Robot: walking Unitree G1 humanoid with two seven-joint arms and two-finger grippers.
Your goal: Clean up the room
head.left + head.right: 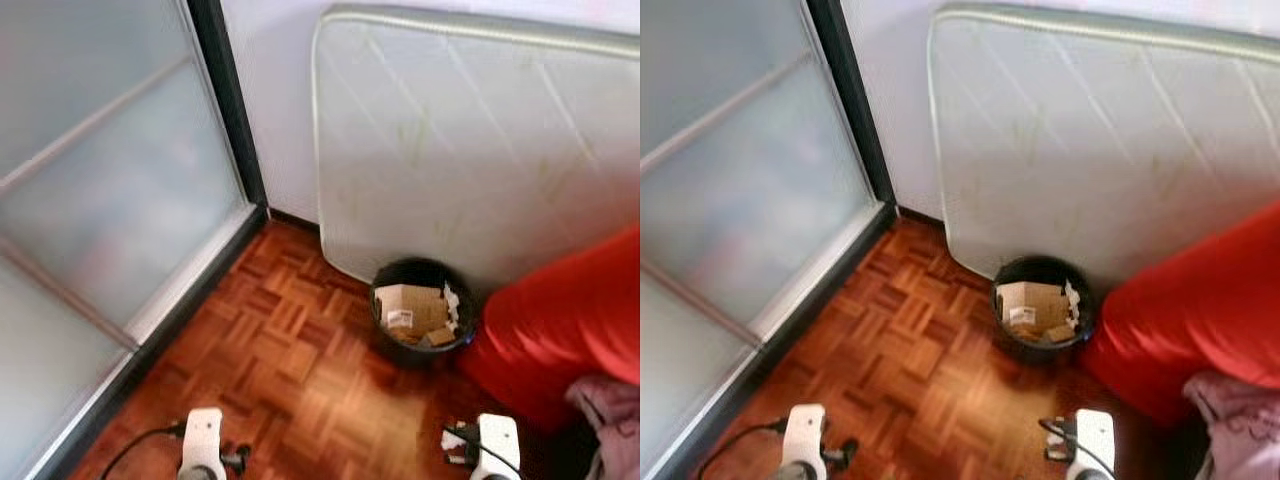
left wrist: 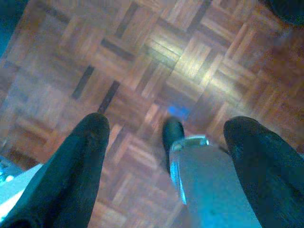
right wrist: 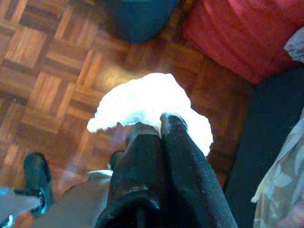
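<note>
Carrying a crumpled white tissue (image 3: pixel 149 107) toward disposal, the right end effector (image 3: pixel 161 126) has its two black fingers pressed together on the wad, which bulges out past the tips; pinching it at the edge probably leaves the bulk free to drop cleanly once the fingers part. In the right wrist view the tissue hangs above the parquet floor (image 1: pixel 280 370), short of the dark waste bin (image 1: pixel 420 310) that lies further along the fingers' line. In the head views that bin stands at roughly 1 o'clock from the robot, its rim touching or just beside the foot of a white mattress (image 1: pixel 470 140) propped upright against the wall, and just beside a red cushion or beanbag (image 1: pixel 560 320) at 3 o'clock. The bin already holds a piece of cardboard (image 1: pixel 415 308) and paper scraps, which marks it as the likely destination. The left end effector (image 2: pixel 166 137) is spread wide and holds nothing, pointing down at bare parquet; it appears idle, kept out of the carrying arm's way. A frosted sliding glass door (image 1: pixel 110 180) closes the scene from 9 to 11 o'clock. Judged from this layout, the remaining step is to bring the tissue over the bin's mouth and release; a light wad may catch on the rim.
</note>
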